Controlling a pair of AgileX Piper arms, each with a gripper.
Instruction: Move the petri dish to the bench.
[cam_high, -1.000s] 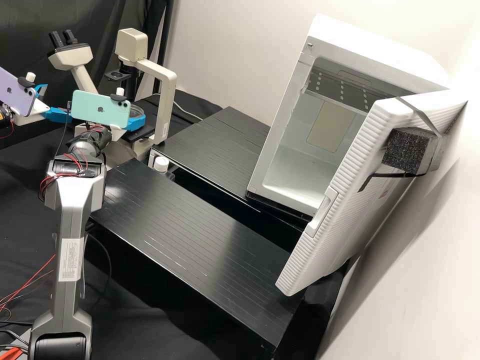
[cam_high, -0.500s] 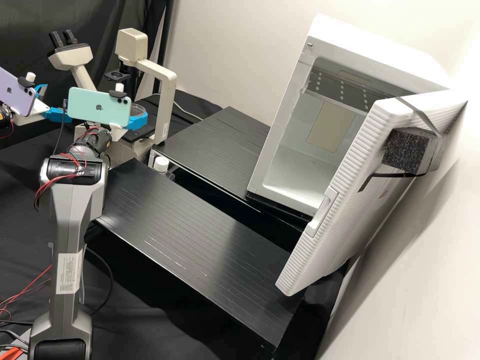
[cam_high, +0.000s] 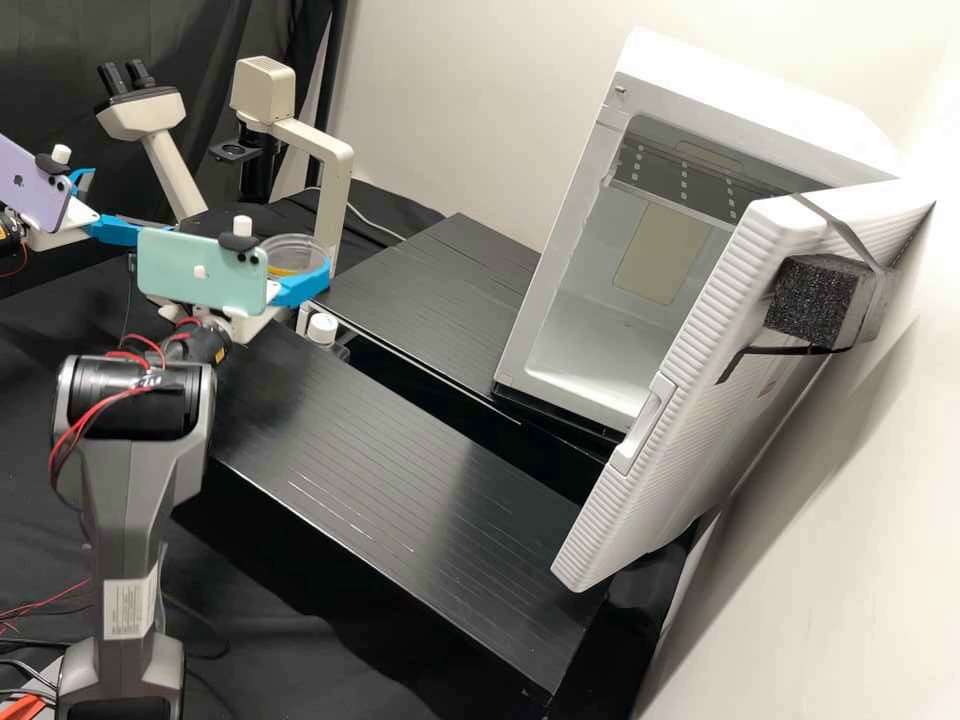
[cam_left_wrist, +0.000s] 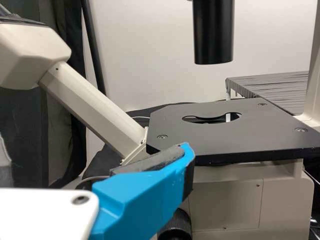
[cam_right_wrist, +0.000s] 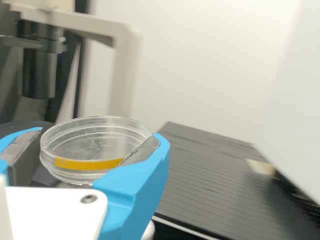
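Note:
My right gripper (cam_high: 308, 284), beyond the green phone in the high view, is shut on the clear petri dish (cam_high: 288, 250), holding it level by the rear black slatted bench top (cam_high: 430, 310). In the right wrist view the dish (cam_right_wrist: 97, 142), with a yellow band on its side, sits between the two pads of that gripper (cam_right_wrist: 82, 152). At the far left of the high view stands my left gripper (cam_high: 112, 208), open, its blue fingers apart with nothing between them. The left wrist view shows a blue finger of this gripper (cam_left_wrist: 142, 192) near the microscope stage (cam_left_wrist: 210, 132).
The microscope (cam_high: 340, 190) stands behind the right gripper. A white-capped bottle (cam_high: 322, 328) is in the gap between the rear and front black tops (cam_high: 390, 480). On the right, a white incubator (cam_high: 590, 330) has its door (cam_high: 690, 370) swung open.
My right gripper has moved from the microscope stage towards the viewer and rightward, carrying the petri dish, and its arm has folded back. The left gripper has kept still.

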